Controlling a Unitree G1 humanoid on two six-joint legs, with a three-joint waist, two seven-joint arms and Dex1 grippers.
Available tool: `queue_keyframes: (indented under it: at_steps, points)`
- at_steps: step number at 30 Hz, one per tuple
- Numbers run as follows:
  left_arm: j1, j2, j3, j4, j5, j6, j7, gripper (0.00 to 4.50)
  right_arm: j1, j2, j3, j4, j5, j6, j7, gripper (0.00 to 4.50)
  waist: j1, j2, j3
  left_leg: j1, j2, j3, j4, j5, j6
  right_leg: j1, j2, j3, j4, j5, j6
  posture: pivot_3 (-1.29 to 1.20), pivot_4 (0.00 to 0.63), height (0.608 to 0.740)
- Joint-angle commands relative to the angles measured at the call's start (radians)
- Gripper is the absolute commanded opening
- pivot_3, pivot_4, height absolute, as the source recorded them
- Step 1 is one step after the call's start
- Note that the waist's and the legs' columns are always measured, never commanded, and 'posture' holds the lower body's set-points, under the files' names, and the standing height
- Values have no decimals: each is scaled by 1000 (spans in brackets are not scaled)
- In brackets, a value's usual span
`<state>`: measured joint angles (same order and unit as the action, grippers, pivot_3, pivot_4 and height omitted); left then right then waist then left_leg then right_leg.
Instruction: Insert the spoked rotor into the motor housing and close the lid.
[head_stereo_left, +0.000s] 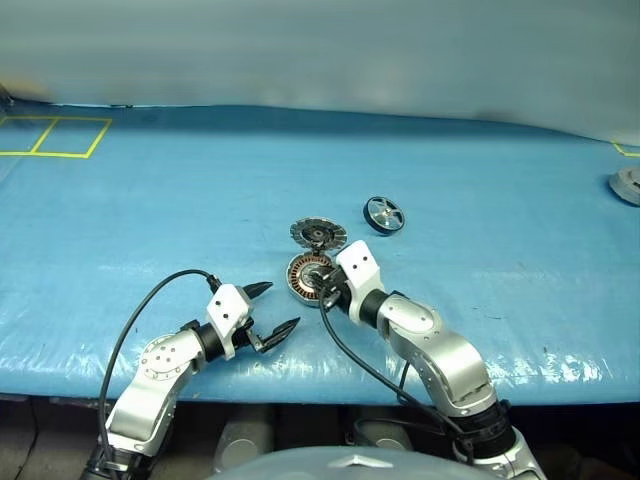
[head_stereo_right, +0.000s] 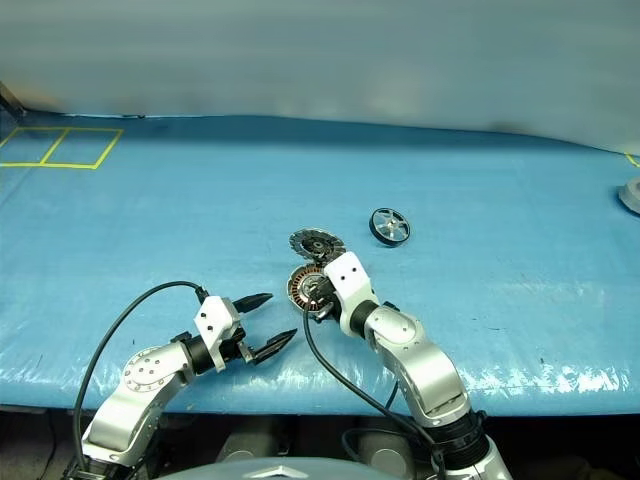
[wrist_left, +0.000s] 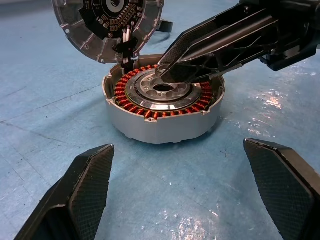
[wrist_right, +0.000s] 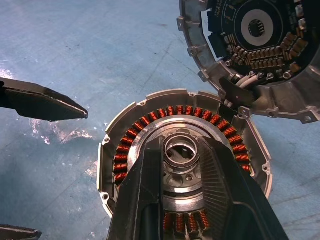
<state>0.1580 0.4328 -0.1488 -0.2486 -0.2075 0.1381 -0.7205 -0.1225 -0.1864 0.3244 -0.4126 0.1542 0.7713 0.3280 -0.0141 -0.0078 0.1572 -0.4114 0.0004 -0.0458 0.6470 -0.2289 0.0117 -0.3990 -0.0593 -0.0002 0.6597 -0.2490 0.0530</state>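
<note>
The motor housing (head_stereo_left: 305, 277) lies open on the blue sheet, a ring of copper windings around its hub (wrist_left: 161, 91). Its lid (head_stereo_left: 317, 235) lies just beyond it, ribbed inner face up, joined to the housing by short wires (wrist_right: 243, 84). The spoked rotor (head_stereo_left: 384, 215) rests on the sheet farther back and to the right, apart from both. My right gripper (wrist_right: 180, 142) is at the housing's hub, its fingers closed on a small round metal part. My left gripper (head_stereo_left: 281, 306) stands wide open, empty, on the near left of the housing.
Yellow tape squares (head_stereo_left: 55, 137) mark the far left of the sheet. Part of a silver round object (head_stereo_left: 628, 186) shows at the right edge. The table's front edge (head_stereo_left: 320, 385) runs just behind both arms, and black cables loop from the wrists.
</note>
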Motion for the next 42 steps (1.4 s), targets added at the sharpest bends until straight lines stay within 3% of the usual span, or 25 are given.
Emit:
queue_keyframes:
  at_steps: [1,20,28,33,36,42]
  points:
    - [1,1,2,-48,-7,-21,0,4500,-4,7,-4,-4,2,-23,0,666,0,0,0,0,0,0,0,0,0,0,0,0,0,0,0,0,150,740]
    - [13,4,7,-47,-7,-14,9,4500,-4,18,1,53,-2,-45,11,666,-1,0,0,0,0,0,0,0,0,0,0,0,0,0,0,0,150,740]
    - [14,2,6,-42,-6,-15,11,4500,32,-2,-25,-73,73,30,52,3254,1,0,0,0,0,0,0,0,0,1,0,0,0,0,0,0,150,740]
    - [11,3,6,-37,-6,-16,9,4500,12,-3,-83,-214,165,137,52,3254,-1,0,0,0,0,0,1,0,0,1,0,0,0,0,1,0,150,740]
    - [4,3,4,-32,-6,-17,5,4500,-37,10,-93,-214,139,212,-18,2614,-3,0,0,1,1,0,1,0,0,0,1,0,1,0,1,0,150,740]
    - [-6,-1,1,-23,-5,-21,1,4500,-149,43,-35,-162,77,373,-133,601,-4,0,0,0,0,0,1,0,0,0,0,0,1,3,-3,0,150,740]
